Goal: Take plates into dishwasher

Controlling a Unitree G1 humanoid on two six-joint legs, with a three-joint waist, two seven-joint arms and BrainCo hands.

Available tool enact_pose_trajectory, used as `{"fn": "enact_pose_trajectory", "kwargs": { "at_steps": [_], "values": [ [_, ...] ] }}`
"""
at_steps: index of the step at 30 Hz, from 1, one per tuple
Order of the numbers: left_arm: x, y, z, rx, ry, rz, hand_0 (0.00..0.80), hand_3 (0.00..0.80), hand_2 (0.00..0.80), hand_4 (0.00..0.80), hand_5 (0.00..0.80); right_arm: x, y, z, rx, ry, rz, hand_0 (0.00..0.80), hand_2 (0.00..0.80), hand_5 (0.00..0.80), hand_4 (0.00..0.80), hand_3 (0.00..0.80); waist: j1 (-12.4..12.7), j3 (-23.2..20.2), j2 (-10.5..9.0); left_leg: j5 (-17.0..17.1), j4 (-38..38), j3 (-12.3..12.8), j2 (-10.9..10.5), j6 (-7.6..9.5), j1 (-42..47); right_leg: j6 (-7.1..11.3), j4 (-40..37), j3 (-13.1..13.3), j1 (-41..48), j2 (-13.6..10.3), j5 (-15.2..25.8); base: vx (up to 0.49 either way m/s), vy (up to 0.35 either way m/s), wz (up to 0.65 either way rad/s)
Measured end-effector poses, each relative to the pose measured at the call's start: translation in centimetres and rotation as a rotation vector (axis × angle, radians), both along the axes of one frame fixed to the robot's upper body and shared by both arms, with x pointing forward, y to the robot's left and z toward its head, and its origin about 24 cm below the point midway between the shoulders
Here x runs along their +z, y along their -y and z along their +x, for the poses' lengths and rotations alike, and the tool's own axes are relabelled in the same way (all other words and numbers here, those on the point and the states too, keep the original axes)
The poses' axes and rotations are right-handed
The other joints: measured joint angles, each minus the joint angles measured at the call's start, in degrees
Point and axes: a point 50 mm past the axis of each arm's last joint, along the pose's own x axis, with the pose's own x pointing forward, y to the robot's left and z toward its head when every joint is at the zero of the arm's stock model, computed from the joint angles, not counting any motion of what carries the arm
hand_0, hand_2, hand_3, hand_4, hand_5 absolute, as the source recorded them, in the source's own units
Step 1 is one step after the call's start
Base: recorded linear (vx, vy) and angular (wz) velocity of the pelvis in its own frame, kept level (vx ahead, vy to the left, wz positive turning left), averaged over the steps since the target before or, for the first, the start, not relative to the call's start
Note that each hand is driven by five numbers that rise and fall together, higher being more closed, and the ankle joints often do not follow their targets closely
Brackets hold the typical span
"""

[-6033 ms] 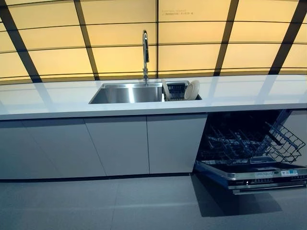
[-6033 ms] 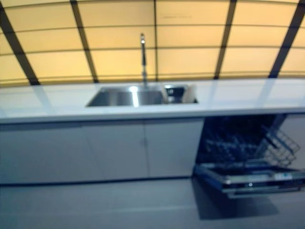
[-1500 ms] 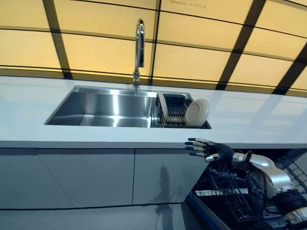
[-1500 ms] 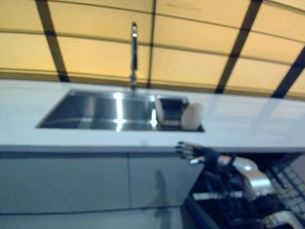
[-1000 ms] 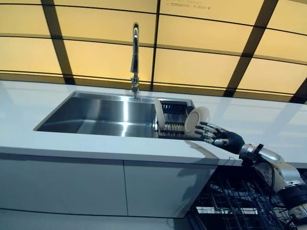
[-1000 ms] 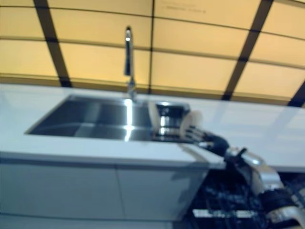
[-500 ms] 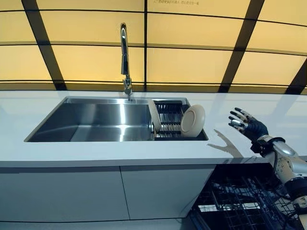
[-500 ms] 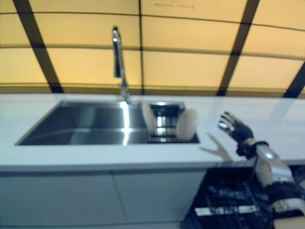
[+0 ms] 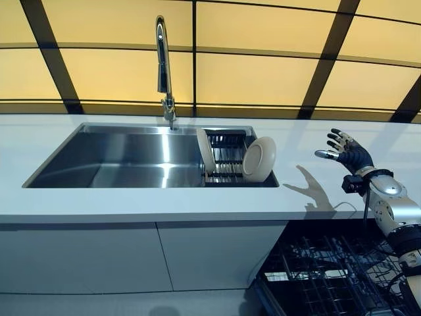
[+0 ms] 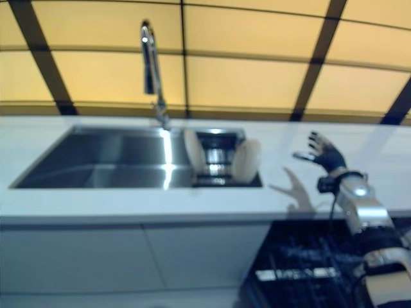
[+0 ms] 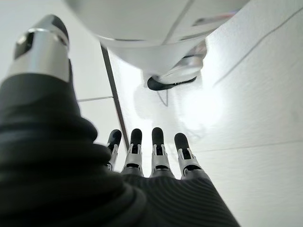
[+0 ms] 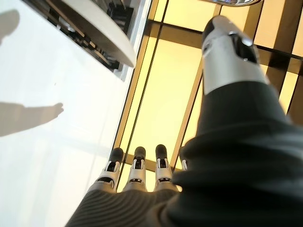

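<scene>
A cream round plate (image 9: 260, 158) leans at the right end of a dark drying rack (image 9: 227, 161) in the sink's right part. A second plate (image 9: 206, 151) stands edge-on at the rack's left end. My right hand (image 9: 347, 153) is raised over the white counter, to the right of the rack and apart from the plates, with its fingers spread and holding nothing. In the right wrist view a plate's rim (image 12: 94, 21) shows beyond the hand's straight fingers (image 12: 137, 175). My left hand (image 11: 151, 161) shows only in its wrist view, fingers straight and empty, over the floor. The open dishwasher's rack (image 9: 322, 276) sits under the counter at the lower right.
A tall chrome faucet (image 9: 162, 59) stands behind the steel sink basin (image 9: 118, 158). The white countertop (image 9: 131, 204) runs the full width, with grey cabinet doors (image 9: 85, 257) below it. A yellow panelled wall (image 9: 263, 79) with dark bars rises behind.
Earlier my right hand was in front of the leaning plate; it has since moved to the right and risen over the counter, still open. The camera has also shifted.
</scene>
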Motion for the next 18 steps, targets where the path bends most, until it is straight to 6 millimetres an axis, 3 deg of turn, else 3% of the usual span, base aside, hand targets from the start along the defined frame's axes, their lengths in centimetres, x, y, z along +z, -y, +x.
{"fn": "enact_pose_trajectory", "kwargs": {
  "at_steps": [3,5,11,18],
  "values": [
    [0.21,-0.03,0.65,-0.007,0.020,0.005,0.000,0.000,0.000,0.000,0.000,-0.24,0.38,-0.24,0.011,-0.025,-0.001,0.000,0.000,0.000,0.000,0.000,-2.07,-0.72,-1.26,3.46,-7.43,-0.36,-2.14,2.61,2.52,1.95,-0.29,1.10,-0.37,-1.58,0.20,0.065,0.042,0.09],
    [0.20,0.04,0.65,-0.008,0.021,0.003,0.000,0.000,0.000,0.000,0.000,-0.24,0.38,-0.28,0.024,-0.031,-0.005,0.000,0.000,0.000,0.000,0.000,-2.16,-0.93,-1.27,4.49,-10.12,-0.32,-2.80,3.00,3.72,2.59,-0.64,1.10,-0.22,-2.13,0.15,0.070,0.037,0.04],
    [0.06,0.18,0.20,-0.013,0.018,-0.012,0.000,0.000,0.000,0.000,0.000,-0.64,0.27,-0.22,0.037,-0.075,-0.011,0.000,0.000,0.000,0.000,0.000,-0.75,-1.34,-1.54,5.65,-13.12,-1.99,-3.10,2.98,5.36,3.18,-2.43,1.11,1.17,-2.02,-0.33,0.058,0.016,0.17],
    [0.11,-0.27,-0.12,-0.015,0.012,-0.007,0.000,0.000,0.000,0.000,0.000,-0.56,0.46,0.04,-0.031,-0.097,-0.055,0.000,0.000,0.000,0.000,0.000,1.25,-1.15,-2.32,5.15,-13.42,-1.71,-2.82,2.39,5.22,3.30,-2.43,1.99,0.95,-1.86,-0.87,0.015,-0.009,-0.01]
  ]
}}
